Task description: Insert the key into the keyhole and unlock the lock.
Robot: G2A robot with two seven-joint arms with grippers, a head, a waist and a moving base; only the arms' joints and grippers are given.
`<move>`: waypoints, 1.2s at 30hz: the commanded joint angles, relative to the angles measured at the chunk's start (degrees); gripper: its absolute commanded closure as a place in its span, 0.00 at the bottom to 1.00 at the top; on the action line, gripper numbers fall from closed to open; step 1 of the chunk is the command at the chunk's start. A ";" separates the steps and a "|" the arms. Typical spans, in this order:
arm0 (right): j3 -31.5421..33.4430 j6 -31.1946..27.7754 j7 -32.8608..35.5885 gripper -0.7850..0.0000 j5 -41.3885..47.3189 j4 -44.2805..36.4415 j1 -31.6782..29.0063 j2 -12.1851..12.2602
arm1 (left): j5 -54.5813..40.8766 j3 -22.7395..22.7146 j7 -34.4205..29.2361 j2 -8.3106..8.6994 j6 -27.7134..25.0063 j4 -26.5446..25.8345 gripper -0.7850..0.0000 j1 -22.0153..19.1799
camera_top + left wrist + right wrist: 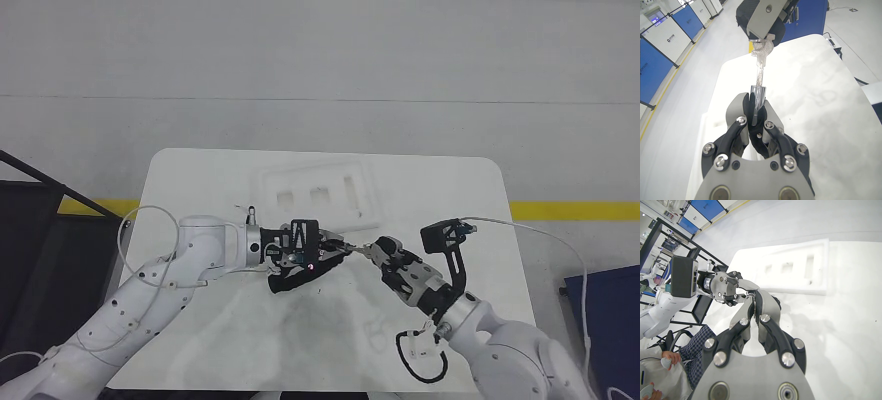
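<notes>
Left jaws clamped on the lock [758, 96], black pads [746, 106] either side of the chrome barrel. The keyhole end sticks out past the tips, so the face is free for the key. Right jaws clamped on the key [762, 49] by its bow, blade left bare and pointing down the barrel axis. The blade tip is at the keyhole face and most of the blade is outside. I can't tell how deep the tip sits. I read this as early insertion, turn not yet done.

Both parts hang in the air over the bench [810, 79], between the two arms. I take that as deliberate, since either arm can trim alignment with nothing dragging. Gripping the bow flat should give me torque for the turn. Risk is that a slight tilt jams the blade or twists the barrel in the pads.

White foam tray [268, 190] sits beyond the arms, towards the bench's far edge.
</notes>
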 commanded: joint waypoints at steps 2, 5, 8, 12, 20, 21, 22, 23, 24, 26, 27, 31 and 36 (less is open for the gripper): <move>-0.88 0.51 0.09 1.00 -0.61 0.33 0.47 -0.13 | -0.01 -0.35 -0.69 -0.12 0.27 -0.20 1.00 0.32; -1.72 0.86 0.14 1.00 -0.97 0.81 1.02 -0.27 | 0.08 -0.66 -1.47 -0.22 0.23 -0.52 1.00 0.54; -2.47 1.24 0.14 1.00 -1.39 1.17 1.58 -0.41 | 0.06 -0.86 -2.17 -0.33 -0.02 -0.73 1.00 0.72; -3.29 1.60 0.09 1.00 -1.83 1.74 2.28 -0.60 | 0.41 -1.05 -2.58 -0.50 -0.38 -0.95 1.00 0.83; -3.40 -0.82 -1.00 0.00 -2.42 1.98 3.21 -0.77 | -0.68 -1.82 -3.61 -0.77 -2.05 -0.67 1.00 0.93; -3.12 -2.67 -1.14 0.00 -2.69 1.96 3.31 -0.70 | -1.41 -2.06 -4.20 -0.77 -2.59 -0.59 1.00 0.92; -2.54 -4.24 -1.45 0.00 -3.27 2.16 3.33 -0.61 | -2.30 -2.40 -5.01 -0.76 -3.26 -0.56 1.00 0.83; -1.91 -5.77 -2.29 0.00 -3.11 2.07 3.13 -0.56 | -3.47 -2.78 -6.00 -0.73 -4.06 -0.53 1.00 0.74; -1.35 -8.16 -2.64 0.00 -2.27 2.29 2.88 -0.47 | -4.64 -3.21 -7.30 -0.69 -4.92 -0.52 1.00 0.59; 0.74 -13.31 -3.33 0.00 -3.26 3.11 2.84 -0.15 | -6.94 -3.95 -10.49 -0.58 -6.94 -0.75 1.00 0.15; 1.48 -16.24 -3.28 0.00 -3.04 3.77 2.59 0.02 | -8.18 -4.29 -12.20 -0.52 -7.97 -0.93 1.00 -0.09; 4.84 -28.73 -2.98 0.00 -3.74 7.32 2.95 0.76 | -14.91 -5.19 -19.41 -0.25 -12.08 -1.53 1.00 -1.40; 6.50 -42.78 -4.76 0.00 -5.77 11.73 4.26 1.42 | -25.62 -2.73 -31.75 0.76 -12.08 -3.13 1.00 -4.43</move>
